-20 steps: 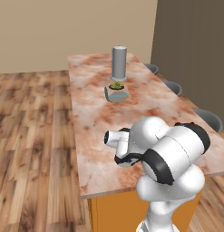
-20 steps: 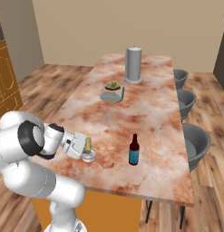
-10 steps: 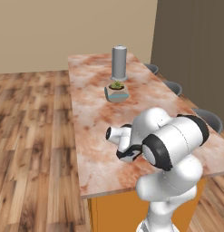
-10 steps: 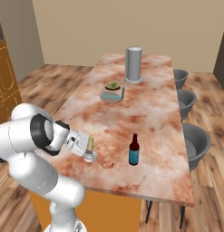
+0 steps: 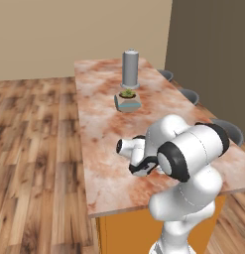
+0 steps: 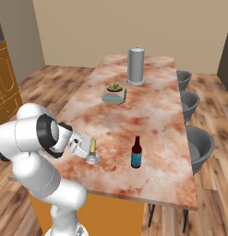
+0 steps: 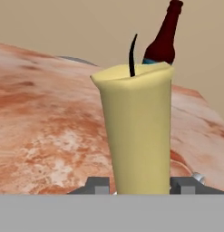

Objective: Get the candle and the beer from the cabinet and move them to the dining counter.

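**Beer standing on the dining counter, candle between the fingers**

Half of the gripper [image 6: 90,148] is sitting hidden behind the robot's own arm in the left base view. Its fingers are flanking the candle [image 6: 93,146], apparently grasping it. The candle is held slightly tilted, wick [image 7: 132,50] pointing up, its dish just over the dining counter [image 6: 152,115] near the front edge. The beer [image 6: 136,153] is standing upright nearby, neck up.

The pale yellow candle [image 6: 93,146] is held slightly tilted with its whitish dish over the near part of the bench. The brown, blue-labelled beer [image 6: 136,153] stands upright near it, toward the right edge.
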Available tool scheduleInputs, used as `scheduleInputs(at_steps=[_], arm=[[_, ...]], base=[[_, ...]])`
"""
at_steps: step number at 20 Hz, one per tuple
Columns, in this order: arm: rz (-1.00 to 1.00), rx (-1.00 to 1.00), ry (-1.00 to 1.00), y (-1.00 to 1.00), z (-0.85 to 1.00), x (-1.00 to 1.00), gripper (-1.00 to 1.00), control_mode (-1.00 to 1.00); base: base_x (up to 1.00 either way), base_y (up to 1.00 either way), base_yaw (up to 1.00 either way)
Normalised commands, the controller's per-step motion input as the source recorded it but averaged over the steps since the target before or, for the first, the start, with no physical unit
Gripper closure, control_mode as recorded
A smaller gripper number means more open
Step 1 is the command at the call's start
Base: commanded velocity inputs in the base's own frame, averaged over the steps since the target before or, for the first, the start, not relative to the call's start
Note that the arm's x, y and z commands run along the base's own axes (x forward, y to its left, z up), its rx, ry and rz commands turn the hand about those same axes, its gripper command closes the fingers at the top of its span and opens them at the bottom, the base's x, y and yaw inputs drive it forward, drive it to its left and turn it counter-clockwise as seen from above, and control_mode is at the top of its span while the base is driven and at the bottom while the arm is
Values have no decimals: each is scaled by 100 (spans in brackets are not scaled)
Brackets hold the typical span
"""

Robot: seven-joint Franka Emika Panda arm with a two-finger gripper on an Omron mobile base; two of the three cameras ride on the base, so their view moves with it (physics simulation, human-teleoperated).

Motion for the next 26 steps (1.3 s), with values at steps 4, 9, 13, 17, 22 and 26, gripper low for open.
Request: scheduleInputs(at_steps=[4,9,13,17,22,26], arm=[[1,2,-20,-1,-53,-17,100,-100],[0,4,-26,0,-49,-15,100,-100],[0,3,-33,2,-49,-19,100,-100],[0,0,-38,8,-38,-16,100,-100],[0,2,-28,12,-49,-29,100,-100],[0,4,-22,5,-48,-26,100,-100]], base=[[0,0,0],[0,0,0],[0,0,0],[0,0,0],[0,0,0],[0,0,0]])
